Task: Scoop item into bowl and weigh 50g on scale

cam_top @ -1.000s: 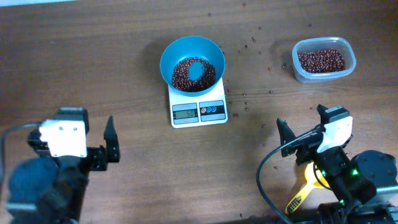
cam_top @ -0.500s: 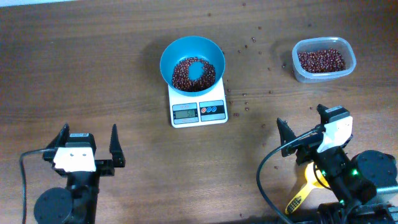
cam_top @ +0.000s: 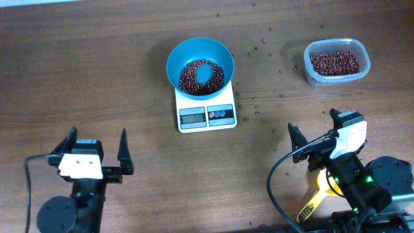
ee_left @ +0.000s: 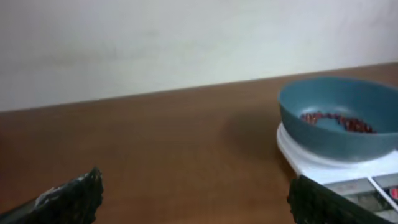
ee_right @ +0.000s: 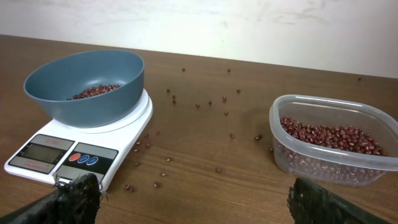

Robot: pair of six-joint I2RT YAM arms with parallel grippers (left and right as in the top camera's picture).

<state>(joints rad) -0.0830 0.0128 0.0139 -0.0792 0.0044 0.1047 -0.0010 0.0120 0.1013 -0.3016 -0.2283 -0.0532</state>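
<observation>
Beans point(cam_top: 202, 76) are seen lying in the teal bowl point(cam_top: 173, 61), which is set on the white scale point(cam_top: 223, 123) near the middle of the table point(cam_top: 97, 65). More are kept in the clear tub point(cam_top: 336, 41) at the far right, and loose beans point(cam_top: 255, 113) are strewn between scale and tub. The scooping is judged largely done. A figure is shown on the display point(cam_top: 193, 117), but it is too small to be read, so whether the target weight has been met cannot be told; a check, and perhaps a small correction, may be left. The left gripper point(cam_top: 97, 139) and the right gripper point(cam_top: 312, 126) are both spread wide and empty, well apart from the bowl. A yellow tool point(cam_top: 309, 208) is partly hidden under the right arm point(cam_top: 352, 175), gripped by neither.
</observation>
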